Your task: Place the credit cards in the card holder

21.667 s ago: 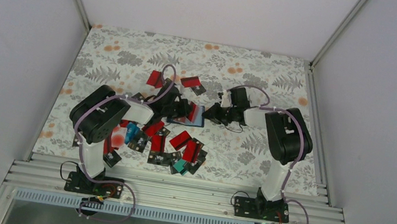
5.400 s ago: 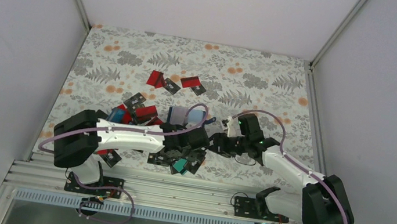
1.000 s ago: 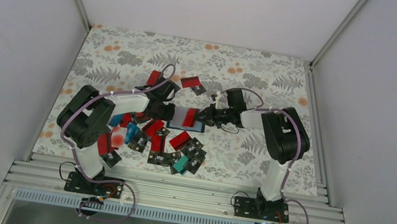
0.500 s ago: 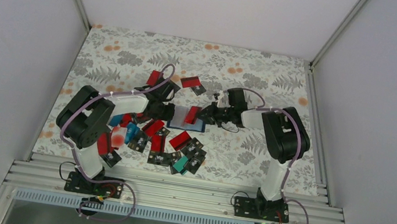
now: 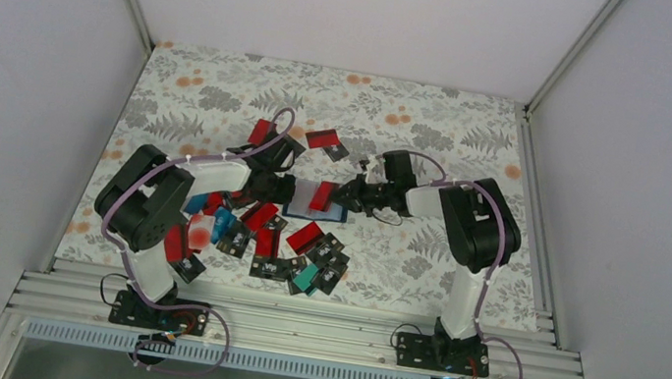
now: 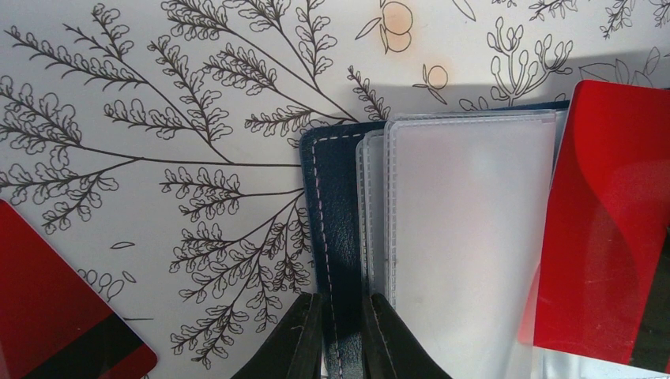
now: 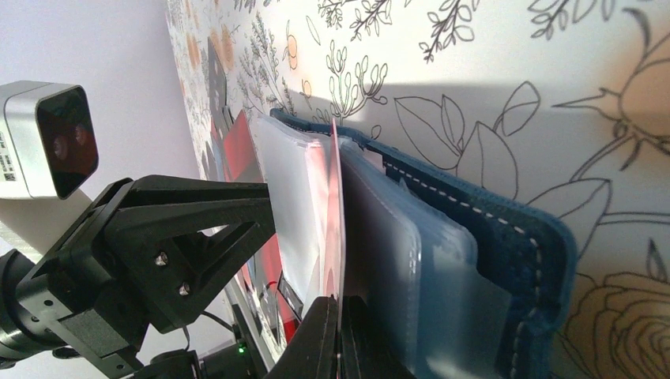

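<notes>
The card holder [image 5: 303,201] lies open on the floral table, navy with clear sleeves [image 6: 466,237]. My left gripper [image 5: 287,190] is part open at its navy left edge [image 6: 341,221], one finger [image 6: 300,347] on each side. My right gripper [image 5: 343,196] is shut on a red credit card [image 5: 322,196]. In the right wrist view that card [image 7: 336,205] stands edge-on between the sleeves of the holder [image 7: 506,229]. In the left wrist view it shows at the holder's right side [image 6: 608,237]. Several more credit cards [image 5: 289,247] lie scattered in front of the holder.
Two red cards [image 5: 323,139] lie behind the holder, and another red card [image 6: 47,316] lies left of my left gripper. The left gripper's black frame [image 7: 182,229] and camera [image 7: 47,142] stand close beside the held card. Grey walls enclose the table.
My right gripper has shifted the red card slightly over the open holder and tilted it up. The left gripper has moved to the holder's edge.
</notes>
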